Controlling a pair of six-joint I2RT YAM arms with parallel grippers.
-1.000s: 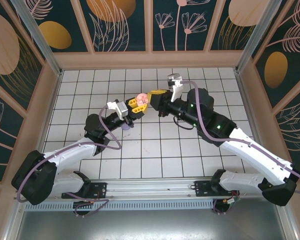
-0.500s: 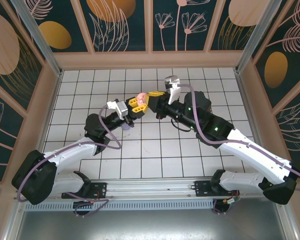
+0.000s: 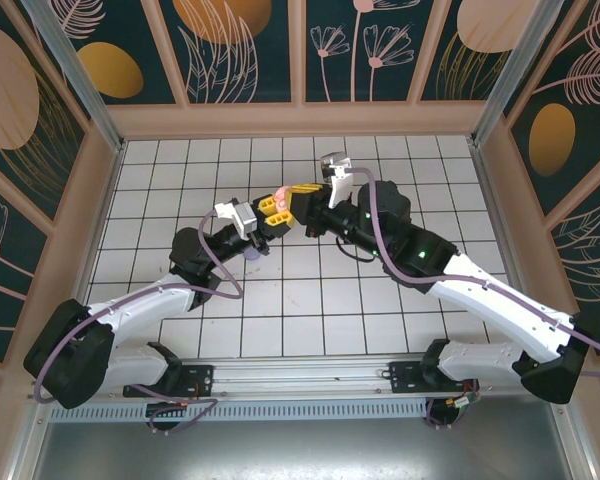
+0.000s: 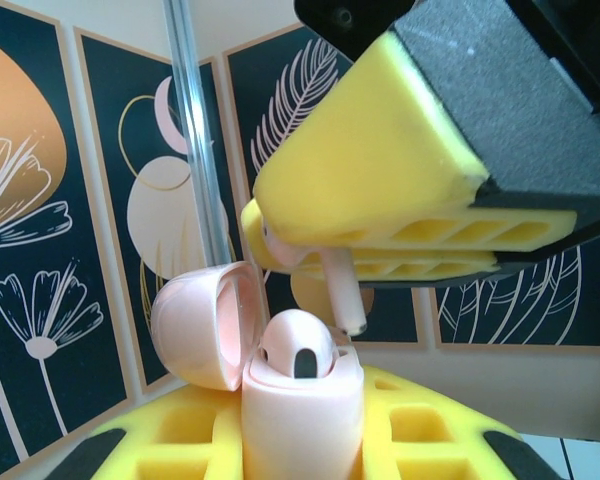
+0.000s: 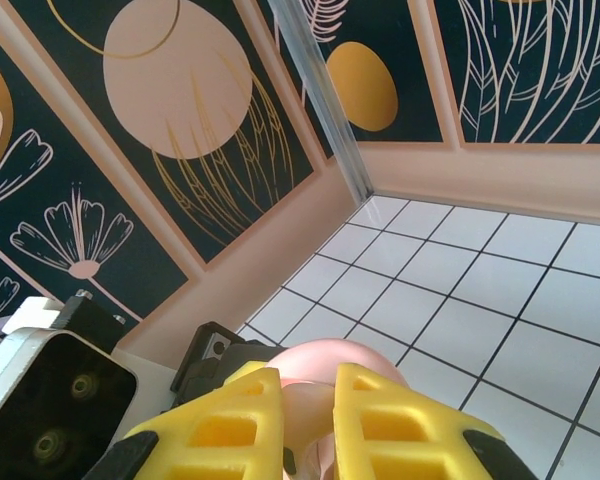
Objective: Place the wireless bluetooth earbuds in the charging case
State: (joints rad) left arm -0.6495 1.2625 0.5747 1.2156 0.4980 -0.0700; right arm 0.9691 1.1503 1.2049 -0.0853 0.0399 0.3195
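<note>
1. Farthest left in the overhead view, the left hand (image 3: pixel 271 211) is held above the white tiled surface (image 3: pixel 160 190), clamped shut on the pale pink charging case (image 3: pixel 283 195).
2. Seen from the left wrist, the charging case (image 4: pixel 302 420) stands upright between that hand's yellow fingers (image 4: pixel 170 445). Its long axis is vertical and its mouth faces up.
3. Its lid (image 4: pixel 202 325) is swung open on the hinge and leans to the left of the body.
4. Inside the case sits one earbud (image 4: pixel 297 347); its rounded head with a dark slot rises just above the rim.
5. Just right of the case in the overhead view, the right hand (image 3: pixel 300 191) pinches a second pale pink earbud (image 4: pixel 340 290) by its head.
6. That earbud's stem runs downward and slightly right, with the tip aimed at the open mouth, just beside the seated bud. Whether the tip touches the rim I cannot tell.
7. From the right wrist, the right hand's yellow fingers (image 5: pixel 385 420) sit close together with pink showing between them.
</note>
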